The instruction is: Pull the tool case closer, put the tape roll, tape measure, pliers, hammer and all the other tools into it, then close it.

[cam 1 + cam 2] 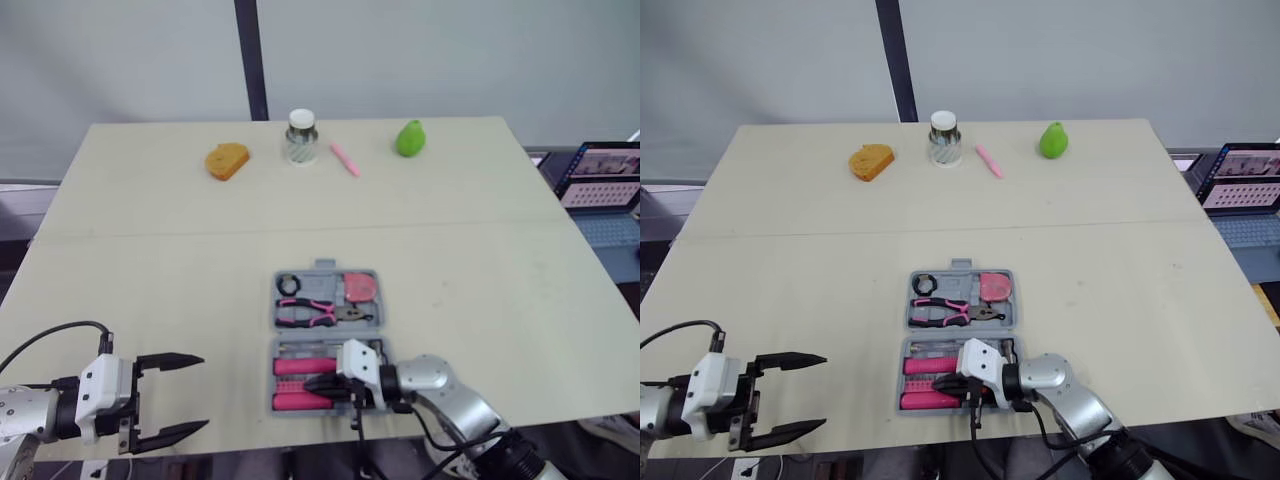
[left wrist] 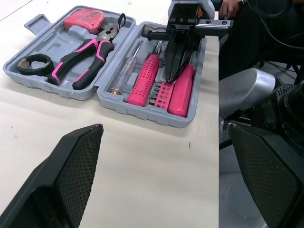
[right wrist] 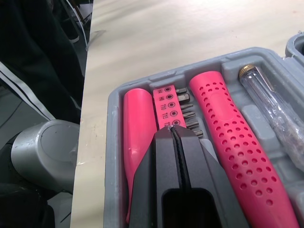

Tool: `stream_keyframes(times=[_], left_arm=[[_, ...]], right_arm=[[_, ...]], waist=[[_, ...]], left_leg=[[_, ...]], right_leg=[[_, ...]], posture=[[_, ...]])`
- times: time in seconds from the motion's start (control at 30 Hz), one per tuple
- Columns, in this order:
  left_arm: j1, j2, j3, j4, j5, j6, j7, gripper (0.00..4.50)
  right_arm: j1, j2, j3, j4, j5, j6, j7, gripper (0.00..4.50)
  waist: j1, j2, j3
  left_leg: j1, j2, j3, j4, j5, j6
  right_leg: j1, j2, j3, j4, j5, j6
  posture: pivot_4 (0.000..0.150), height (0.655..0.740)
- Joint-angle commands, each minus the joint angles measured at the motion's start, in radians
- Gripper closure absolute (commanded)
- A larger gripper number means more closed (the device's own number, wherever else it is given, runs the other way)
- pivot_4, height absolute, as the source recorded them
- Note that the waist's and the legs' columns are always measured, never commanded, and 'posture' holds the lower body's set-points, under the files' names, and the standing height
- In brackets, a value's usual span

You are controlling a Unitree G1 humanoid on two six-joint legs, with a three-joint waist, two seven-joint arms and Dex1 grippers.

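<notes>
I saw the tool case [image 1: 326,334] lying open, pliers [image 1: 310,313] set left-to-right, nose pointing right. Fingers on the right gripper [image 3: 172,130] were pressed together over it; the left gripper [image 1: 200,392] had its fingers spread.

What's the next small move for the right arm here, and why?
Probably lift the right gripper straight up out of the tool case. It is shut, low over the bit holder in the near half, beside the hammer. The tape roll, pliers and tape measure already lie in the far half, so closing looks next and the gripper blocks it.
</notes>
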Motion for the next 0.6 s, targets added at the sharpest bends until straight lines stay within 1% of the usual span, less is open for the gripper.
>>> stream_keyframes(times=[0.03,0.33,0.6], left_arm=[[-0.001,-0.011,0.001,-0.009,-0.004,-0.016,0.004,0.0],[0.002,-0.022,-0.016,-0.018,-0.002,-0.016,0.014,0.0],[-0.005,-0.021,-0.031,-0.02,-0.002,-0.015,0.018,0.0]], right_arm=[[0.022,-0.032,-0.019,-0.074,0.001,0.037,-0.003,4.46],[0.073,-0.109,-0.047,-0.155,0.013,0.059,0.019,4.46],[0.082,-0.102,-0.046,-0.205,0.028,0.084,0.007,4.46]], waist=[[0.0,0.0,0.0],[0.0,0.0,0.0],[0.0,0.0,0.0]], left_leg=[[0.0,0.0,0.0,0.0,0.0,0.0],[-0.001,0.0,0.0,0.0,0.0,0.0],[-0.001,0.0,0.0,0.0,0.0,0.0]], right_leg=[[0.0,0.0,0.0,0.0,0.0,0.0],[-0.001,0.0,0.0,0.0,0.0,0.0],[-0.001,0.0,0.0,0.0,0.0,0.0]], posture=[[0.15,0.695],[0.15,0.695],[0.15,0.695]])
